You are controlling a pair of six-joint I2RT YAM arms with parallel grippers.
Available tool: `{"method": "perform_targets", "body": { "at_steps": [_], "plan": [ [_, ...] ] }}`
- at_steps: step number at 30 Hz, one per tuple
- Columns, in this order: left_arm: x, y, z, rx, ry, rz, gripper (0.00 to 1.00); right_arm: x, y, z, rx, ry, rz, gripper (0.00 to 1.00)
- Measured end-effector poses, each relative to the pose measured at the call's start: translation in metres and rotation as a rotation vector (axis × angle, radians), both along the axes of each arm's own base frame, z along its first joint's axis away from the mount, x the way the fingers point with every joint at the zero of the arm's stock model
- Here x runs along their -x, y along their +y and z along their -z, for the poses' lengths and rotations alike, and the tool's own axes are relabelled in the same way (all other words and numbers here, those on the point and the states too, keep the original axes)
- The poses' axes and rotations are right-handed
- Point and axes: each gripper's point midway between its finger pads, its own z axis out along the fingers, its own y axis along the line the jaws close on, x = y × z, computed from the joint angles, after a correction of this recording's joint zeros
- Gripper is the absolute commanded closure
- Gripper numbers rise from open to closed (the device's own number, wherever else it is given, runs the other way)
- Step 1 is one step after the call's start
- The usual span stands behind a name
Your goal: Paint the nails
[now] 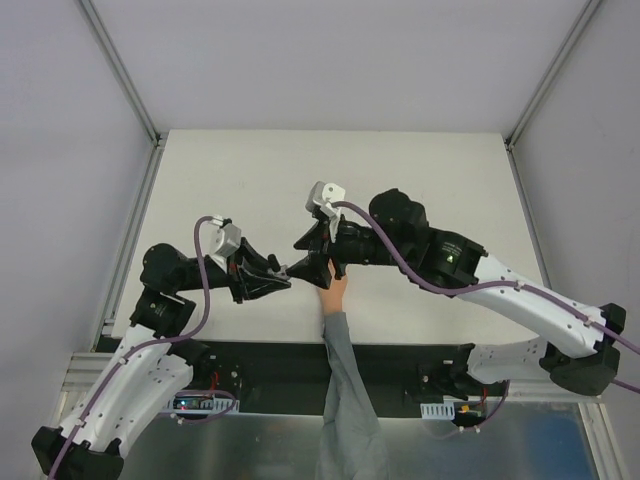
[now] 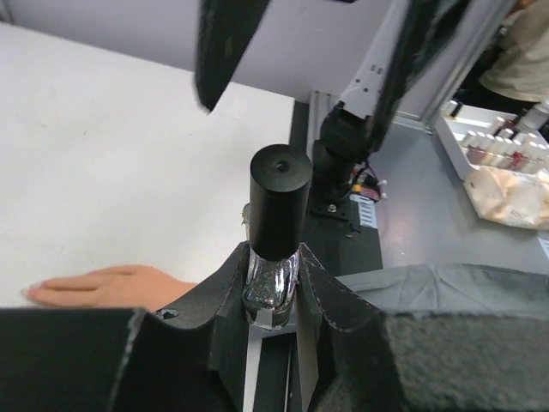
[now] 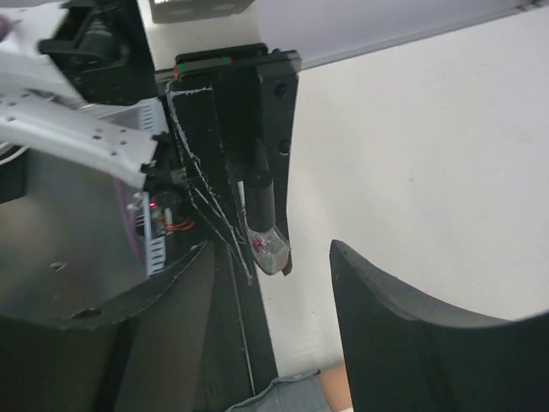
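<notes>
Nails [image 2: 34,292] on the peach mannequin hand [image 1: 334,292] cannot be made out from overhead. The hand lies at the middle of the counter's [image 1: 420,180] near edge, fingers pointing toward the far edge and running under my right gripper. Its grey sleeve [image 1: 345,400] trails back over the near edge. My left gripper [image 1: 288,272] and right gripper [image 1: 318,260] meet high above the counter, to the left of the hand, close together.

From my left wrist, the left gripper is clamped on a small glass bottle [image 2: 271,287], upright, its black cap [image 2: 279,210] on. The hand lies flat on the white counter beyond and to the left, and the nails barely differ from the skin. My right gripper's two fingers [image 2: 225,51] hang spread above the cap, touching nothing. A tray [image 2: 480,146] of small bottles sits off the counter at right.

From my right wrist, the jaws stand wide apart, and beyond them the left gripper holds the bottle, pinkish liquid inside. A sliver of sleeve and peach skin shows at the bottom.
</notes>
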Motion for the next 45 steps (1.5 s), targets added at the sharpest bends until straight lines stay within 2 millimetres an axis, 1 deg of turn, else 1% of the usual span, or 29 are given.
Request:
{"method": "perform_targets", "body": {
  "at_steps": [2,5,8,9,10,12,17,19,22,23,25,26,30,31,33,36,37,39,41,43,45],
  "plan": [
    [0.008,-0.001,-0.005,0.01,-0.016,0.044,1.0,0.008,0.003,0.002,-0.009,0.03,-0.104,0.42],
    [0.023,-0.003,-0.01,0.021,-0.04,0.115,1.0,0.022,0.011,0.009,-0.005,0.075,-0.24,0.42],
    [0.027,-0.003,-0.011,0.021,-0.037,0.14,1.0,0.036,0.02,0.02,0.011,0.121,-0.346,0.45],
    [0.028,-0.003,-0.011,0.021,-0.037,0.145,1.0,0.039,0.022,0.024,0.017,0.136,-0.374,0.48],
    [0.03,-0.003,-0.01,0.019,-0.032,0.156,1.0,0.042,0.025,0.027,0.019,0.147,-0.397,0.49],
    [0.032,-0.003,-0.009,0.016,-0.029,0.169,1.0,0.043,0.026,0.028,0.012,0.163,-0.427,0.5],
    [0.033,-0.003,-0.01,0.018,-0.039,0.177,1.0,0.047,0.028,0.019,-0.027,0.163,-0.478,0.51],
    [0.034,-0.003,-0.01,0.019,-0.043,0.182,1.0,0.049,0.028,0.016,-0.038,0.162,-0.49,0.52],
    [0.036,-0.003,-0.01,0.019,-0.044,0.189,1.0,0.049,0.029,0.014,-0.046,0.166,-0.496,0.59],
    [0.036,-0.003,-0.01,0.019,-0.043,0.189,1.0,0.049,0.029,0.014,-0.048,0.168,-0.499,0.64],
    [0.037,-0.003,-0.011,0.021,-0.048,0.193,1.0,0.047,0.032,0.014,-0.05,0.175,-0.503,0.71],
    [0.037,-0.003,-0.012,0.022,-0.05,0.194,1.0,0.046,0.033,0.014,-0.051,0.179,-0.503,0.81],
    [0.038,-0.003,-0.012,0.022,-0.04,0.195,1.0,0.043,0.036,0.015,-0.053,0.176,-0.497,0.98],
    [0.037,-0.003,-0.012,0.023,-0.038,0.187,1.0,0.042,0.036,0.015,-0.053,0.174,-0.49,1.0],
    [0.035,-0.002,-0.011,0.022,-0.034,0.166,1.0,0.04,0.037,0.017,-0.054,0.163,-0.473,0.99],
    [0.026,-0.002,-0.004,0.008,-0.023,0.102,1.0,0.035,0.036,0.024,-0.048,0.117,-0.382,1.0],
    [0.022,-0.002,-0.001,-0.001,-0.016,0.076,1.0,0.031,0.037,0.028,-0.037,0.081,-0.31,1.0],
    [0.01,0.0,0.005,-0.017,-0.015,0.0,1.0,0.023,0.04,0.033,-0.009,-0.041,-0.106,1.0],
    [0.003,0.002,0.007,-0.025,-0.035,-0.052,1.0,0.016,0.04,0.033,0.023,-0.175,0.143,1.0],
    [-0.001,0.004,0.006,-0.027,-0.06,-0.082,1.0,0.014,0.041,0.031,0.041,-0.253,0.331,1.0],
    [-0.006,0.005,0.008,-0.034,-0.062,-0.112,1.0,0.006,0.042,0.033,0.064,-0.284,0.492,0.99]
  ]
}}
